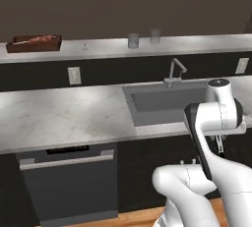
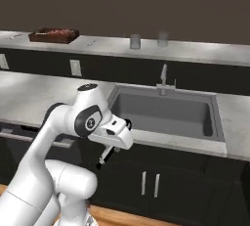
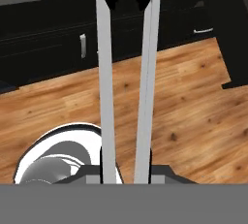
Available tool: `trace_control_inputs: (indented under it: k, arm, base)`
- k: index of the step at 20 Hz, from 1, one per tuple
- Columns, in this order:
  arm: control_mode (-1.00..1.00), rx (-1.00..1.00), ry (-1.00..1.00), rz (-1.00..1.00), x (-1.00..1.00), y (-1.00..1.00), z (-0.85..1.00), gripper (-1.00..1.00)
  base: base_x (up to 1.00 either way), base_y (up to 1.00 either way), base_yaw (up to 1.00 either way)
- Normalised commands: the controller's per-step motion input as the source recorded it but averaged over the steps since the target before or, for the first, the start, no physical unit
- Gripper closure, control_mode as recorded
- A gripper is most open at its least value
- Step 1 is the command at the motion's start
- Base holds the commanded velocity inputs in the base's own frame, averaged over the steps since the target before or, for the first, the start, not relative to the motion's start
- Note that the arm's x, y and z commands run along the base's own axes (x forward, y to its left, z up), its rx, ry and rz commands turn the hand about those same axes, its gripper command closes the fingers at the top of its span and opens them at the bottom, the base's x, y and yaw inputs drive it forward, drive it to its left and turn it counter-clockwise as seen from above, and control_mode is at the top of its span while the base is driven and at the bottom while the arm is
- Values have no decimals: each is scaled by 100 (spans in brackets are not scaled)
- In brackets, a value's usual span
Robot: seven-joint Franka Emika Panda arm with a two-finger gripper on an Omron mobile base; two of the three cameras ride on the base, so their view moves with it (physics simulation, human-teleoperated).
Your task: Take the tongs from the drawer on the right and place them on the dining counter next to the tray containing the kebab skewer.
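I am carrying the tongs [image 3: 127,82] clenched in my tool [image 2: 103,160], apparently low before the sink cabinets, and next needing to lift toward the tray [image 1: 34,43] far up-left on the tabletop [image 1: 147,47].

Dining counter [image 1: 197,45]: bare stretch between the tray [image 1: 34,43] at its left end and two grey cups [image 1: 133,40]. Faucet [image 1: 173,71] stands between sink [image 1: 167,104] and that counter.
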Motion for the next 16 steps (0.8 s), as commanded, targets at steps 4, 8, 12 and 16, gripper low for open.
trace_control_inputs:
  k: [4, 8, 12, 16]
  arm:
    - [100, 0, 0, 0, 0, 0, 0, 100]
    - [100, 0, 0, 0, 0, 0, 0, 100]
    - [100, 0, 0, 0, 0, 0, 0, 100]
    - [100, 0, 0, 0, 0, 0, 0, 100]
  base:
    - [-8, 94, 1]
    - [-6, 94, 1]
    - [-4, 94, 1]
    - [-2, 92, 0]
